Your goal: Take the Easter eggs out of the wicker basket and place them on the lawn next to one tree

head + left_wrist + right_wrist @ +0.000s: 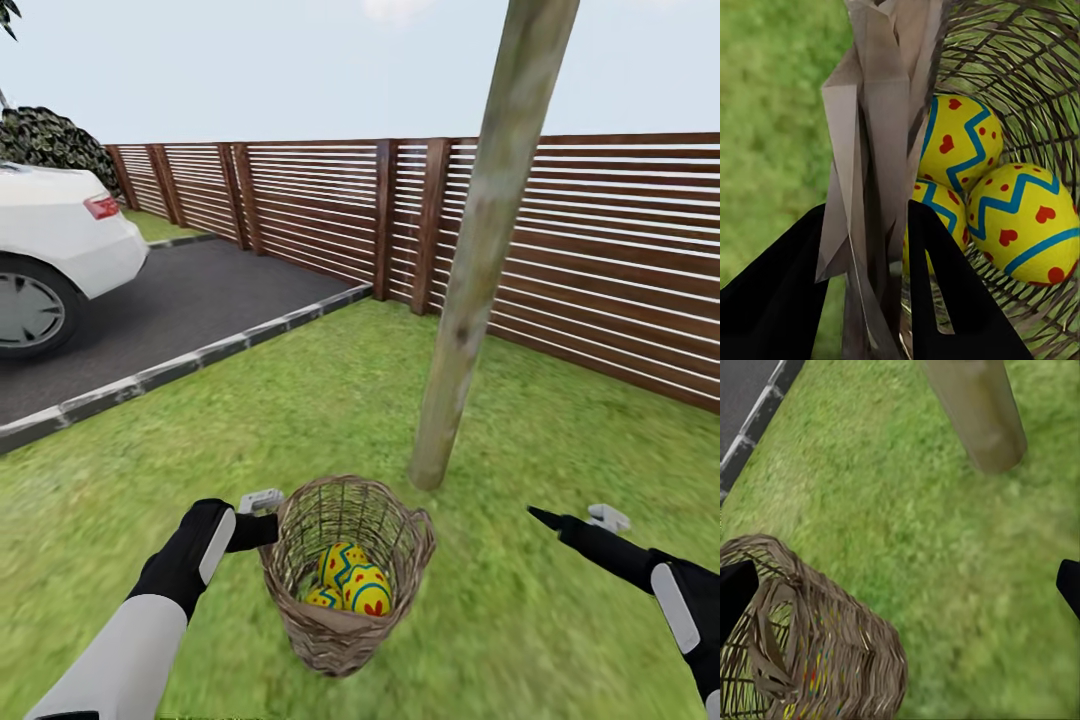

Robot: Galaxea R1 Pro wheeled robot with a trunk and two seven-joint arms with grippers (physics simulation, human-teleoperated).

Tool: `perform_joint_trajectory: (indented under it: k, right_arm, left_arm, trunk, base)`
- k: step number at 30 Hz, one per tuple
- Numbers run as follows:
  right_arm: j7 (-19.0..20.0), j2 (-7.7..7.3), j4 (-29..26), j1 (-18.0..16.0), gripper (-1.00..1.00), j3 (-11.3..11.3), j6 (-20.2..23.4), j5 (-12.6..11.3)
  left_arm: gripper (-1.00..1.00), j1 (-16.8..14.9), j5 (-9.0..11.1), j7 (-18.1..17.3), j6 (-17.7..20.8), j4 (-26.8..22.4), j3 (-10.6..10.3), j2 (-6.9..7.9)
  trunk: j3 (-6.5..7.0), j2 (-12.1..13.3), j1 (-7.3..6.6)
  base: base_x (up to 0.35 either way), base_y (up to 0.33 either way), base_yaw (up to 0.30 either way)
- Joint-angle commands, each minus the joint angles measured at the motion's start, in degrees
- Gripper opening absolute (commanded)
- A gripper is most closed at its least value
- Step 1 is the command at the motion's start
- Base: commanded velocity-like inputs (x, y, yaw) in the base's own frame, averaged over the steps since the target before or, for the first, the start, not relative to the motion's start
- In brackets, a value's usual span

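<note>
The tall pole-like tree with mottled grey-green bark (480, 250) runs out past the head view's top edge, crown unseen. The white car (55, 250) is cut by the left edge. In the brown woven wicker basket (345, 625), the three yellow eggs with blue zigzags (352, 582) overlap; the lowest is mostly hidden. The black left gripper (862, 292) perhaps clasps the basket's rim, its fingertips covered.

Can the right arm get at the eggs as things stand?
Probably yes: the right end effector is open beside the basket, whose tilted mouth leaves the eggs uncovered. The left end effector grips the rim's left side.
</note>
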Motion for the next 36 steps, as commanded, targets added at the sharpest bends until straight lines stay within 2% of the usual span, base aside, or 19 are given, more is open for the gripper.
perform_joint_trajectory:
  k: [1, 7, 12, 16, 17, 18, 20, 21, 25, 36]
  right_arm:
    - [-0.06, 0.02, 0.01, -0.02, 1.0, -0.09, 0.36, -0.33]
    - [-2.1, 0.01, 0.01, -0.02, 1.0, -0.09, 0.26, -0.33]
    - [-2.23, -0.04, 0.09, -0.02, 1.0, -0.09, 0.22, -0.33]
    - [-1.48, -0.35, 0.0, -0.02, 1.0, -0.09, 0.38, -0.52]
    - [-1.08, -0.36, -0.21, -0.02, 1.0, -0.09, 0.44, -0.78]
    - [1.2, -0.32, -0.09, -0.02, 1.0, -0.09, 0.47, -1.0]
    - [9.7, -0.38, 0.28, 0.01, 1.0, -0.09, 0.47, -0.99]
    - [11.84, -0.35, 0.39, 0.01, 1.0, -0.09, 0.48, -0.9]
    - [12.58, -0.19, 0.45, 0.02, 1.0, -0.09, 0.54, -0.72]
    - [12.11, -0.06, 0.45, 0.05, 1.0, -0.09, 0.48, -0.62]
  left_arm:
    - [-1.0, -0.05, 0.85, -0.14, 0.34, -0.06, 0.3, -0.09]
    - [-1.0, -0.05, 0.85, -0.05, 0.34, -0.06, 0.3, -0.09]
    - [-1.0, -0.05, 0.85, -0.05, 0.34, -0.06, 0.3, -0.09]
    - [-1.0, -0.05, 0.85, -0.05, 0.34, 0.02, 0.3, -0.09]
    - [-1.0, -0.05, 0.85, -0.05, 0.34, 0.03, 0.3, -0.09]
    - [-1.0, -0.05, 0.85, -0.05, 0.34, 0.03, 0.3, -0.09]
    - [-1.0, -0.05, 0.85, -0.05, 0.34, 0.03, 0.3, -0.09]
    - [-1.0, -0.05, 0.85, -0.05, 0.34, 0.03, 0.3, -0.09]
    - [-1.0, -0.05, 0.85, -0.05, 0.34, -0.01, 0.34, -0.09]
    - [-1.0, -0.05, 0.94, -0.05, 0.29, 0.02, 0.41, -0.09]
  trunk:
    - [-0.05, -0.04, 0.01]
    - [-0.05, -0.04, 0.01]
    - [-0.05, -0.04, 0.01]
    - [-0.05, -0.04, 0.01]
    - [-0.05, -0.04, 0.01]
    - [-0.05, -0.04, 0.01]
    - [-0.05, -0.04, 0.01]
    - [-0.05, -0.04, 0.01]
    - [-0.03, -0.04, 0.01]
    - [0.27, -0.04, 0.01]
  base:
    - [0.078, -0.299, 0.291]
    - [0.078, -0.285, 0.291]
    - [0.087, -0.284, 0.28]
    - [0.141, -0.283, 0.034]
    - [0.213, -0.262, 0.001]
    - [0.228, -0.252, 0.0]
    - [0.237, -0.246, 0.0]
    - [0.24, -0.243, 0.0]
    - [0.236, -0.22, 0.077]
    - [0.015, -0.012, 0.269]
